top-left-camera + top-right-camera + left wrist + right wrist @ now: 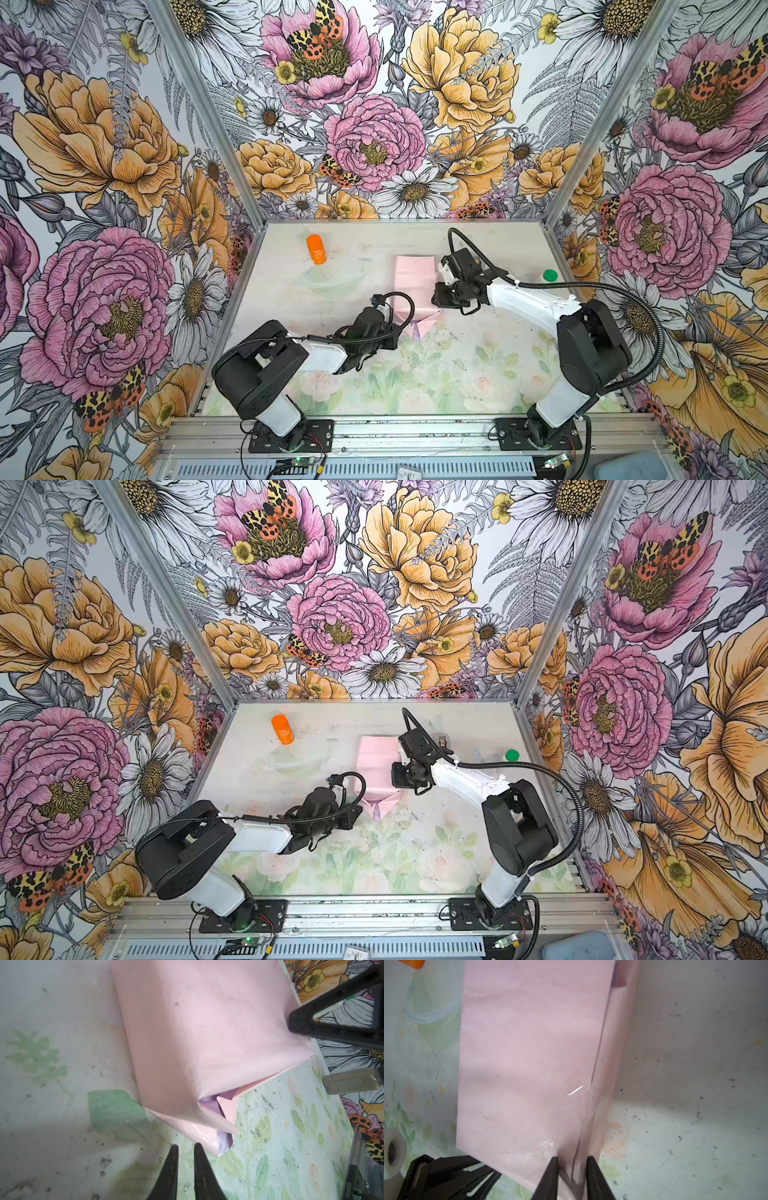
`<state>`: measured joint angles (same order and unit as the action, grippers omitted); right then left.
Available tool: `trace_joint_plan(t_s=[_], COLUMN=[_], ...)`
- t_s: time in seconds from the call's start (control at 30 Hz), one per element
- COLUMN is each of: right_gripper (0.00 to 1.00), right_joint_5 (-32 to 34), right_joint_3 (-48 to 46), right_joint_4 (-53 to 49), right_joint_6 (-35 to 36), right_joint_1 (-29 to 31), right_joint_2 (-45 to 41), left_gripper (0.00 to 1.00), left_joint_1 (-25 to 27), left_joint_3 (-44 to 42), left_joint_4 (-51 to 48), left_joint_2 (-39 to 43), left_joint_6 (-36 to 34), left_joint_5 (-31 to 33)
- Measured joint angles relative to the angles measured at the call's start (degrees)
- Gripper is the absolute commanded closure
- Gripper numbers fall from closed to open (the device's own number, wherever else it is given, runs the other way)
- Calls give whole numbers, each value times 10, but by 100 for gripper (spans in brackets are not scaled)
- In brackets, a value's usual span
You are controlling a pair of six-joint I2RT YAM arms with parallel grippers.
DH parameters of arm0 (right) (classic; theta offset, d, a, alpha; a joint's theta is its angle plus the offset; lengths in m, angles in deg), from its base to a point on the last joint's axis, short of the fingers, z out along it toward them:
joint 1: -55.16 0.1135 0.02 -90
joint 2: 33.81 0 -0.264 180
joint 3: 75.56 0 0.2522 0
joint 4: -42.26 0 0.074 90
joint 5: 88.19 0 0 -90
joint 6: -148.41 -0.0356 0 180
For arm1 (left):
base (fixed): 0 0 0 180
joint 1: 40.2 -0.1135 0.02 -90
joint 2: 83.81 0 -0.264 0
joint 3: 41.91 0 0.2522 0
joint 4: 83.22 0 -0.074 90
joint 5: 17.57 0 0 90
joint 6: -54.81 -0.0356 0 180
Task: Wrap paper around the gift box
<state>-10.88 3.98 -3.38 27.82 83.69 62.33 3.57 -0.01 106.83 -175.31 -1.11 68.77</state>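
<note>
The paper (413,282) (374,766) lies folded into a long parcel, pale pink side out, at the table's middle. The gift box is hidden. At the parcel's near end the folds show lilac inside (209,1105), and a pointed flap lies flat on the table. My left gripper (186,1146) (392,334) hovers just short of that flap. Its fingers are a narrow gap apart with only table between them. My right gripper (571,1158) (435,302) rests its tips on the parcel's top near the right edge, astride the seam. Its fingers are slightly apart. Clear tape (571,1105) glints over the seam.
An orange cylinder (316,249) (282,729) lies at the back left of the table. A green-capped clear bottle (550,274) (351,1082) stands at the right edge. Floral walls enclose the table on three sides, and the arm bases stand along the front rail.
</note>
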Motion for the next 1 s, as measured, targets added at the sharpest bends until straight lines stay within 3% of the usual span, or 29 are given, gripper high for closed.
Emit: trace_joint_plan(t_s=[0.47,0.7,1.0], right_gripper=[75,63,55], right_joint_5=[-1,2,11], right_joint_3=[-5,-12,-59], right_joint_4=[8,12,8], right_joint_6=[0,-6,-19], right_joint_1=[0,0,-9], right_joint_2=[-1,-7,-111], left_gripper=[83,82,63], left_joint_1=[0,0,4], left_joint_3=[72,68,17], left_joint_4=[55,65,54], left_joint_2=[-111,-113,-15], left_joint_6=[-2,-2,1], left_joint_5=[-11,-12,-10])
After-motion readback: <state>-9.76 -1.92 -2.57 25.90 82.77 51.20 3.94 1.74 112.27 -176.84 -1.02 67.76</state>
